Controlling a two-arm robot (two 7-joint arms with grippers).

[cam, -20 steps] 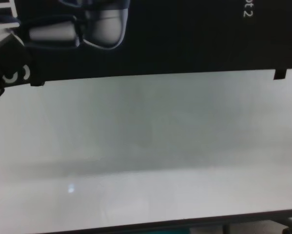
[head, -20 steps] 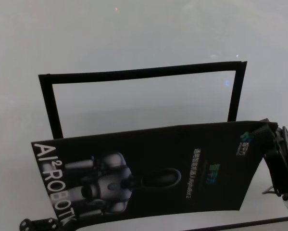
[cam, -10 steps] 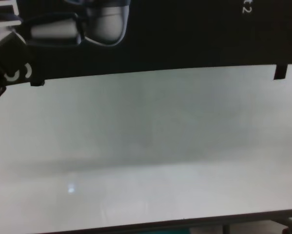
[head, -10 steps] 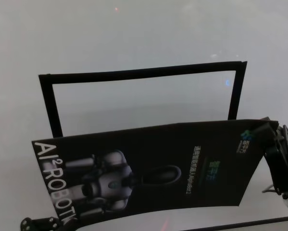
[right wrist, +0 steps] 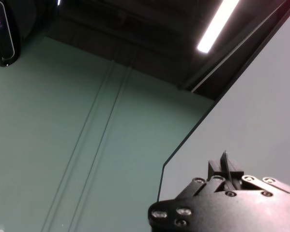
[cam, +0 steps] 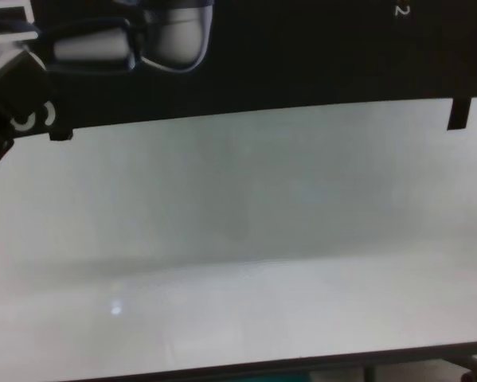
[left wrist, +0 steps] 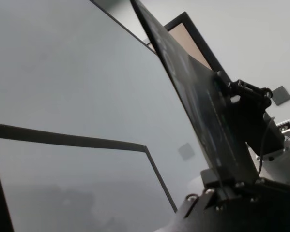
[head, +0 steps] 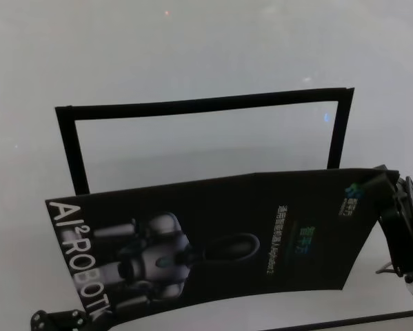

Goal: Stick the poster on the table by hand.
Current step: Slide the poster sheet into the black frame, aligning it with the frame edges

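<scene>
The black poster [head: 220, 241] with the grey robot and white "ROBOTICS" letters hangs in the air above the white table [head: 192, 41], bowed between my two hands. My left gripper [head: 68, 318] is shut on its lower left corner. My right gripper [head: 384, 185] is shut on its upper right corner. In the left wrist view the poster [left wrist: 193, 82] is edge-on, clamped by the left gripper [left wrist: 221, 182]. In the right wrist view the right gripper [right wrist: 225, 170] pinches the thin sheet [right wrist: 261, 121]. The chest view shows the poster's lower edge [cam: 262, 72] above the table [cam: 238, 239].
A black rectangular tape outline [head: 199, 105] lies on the table behind the poster; it also shows in the left wrist view [left wrist: 86, 142]. The table's dark near edge [cam: 302, 368] runs along the front.
The poster has moved a little up and away from me, its right side rising more. Both grippers still hold it.
</scene>
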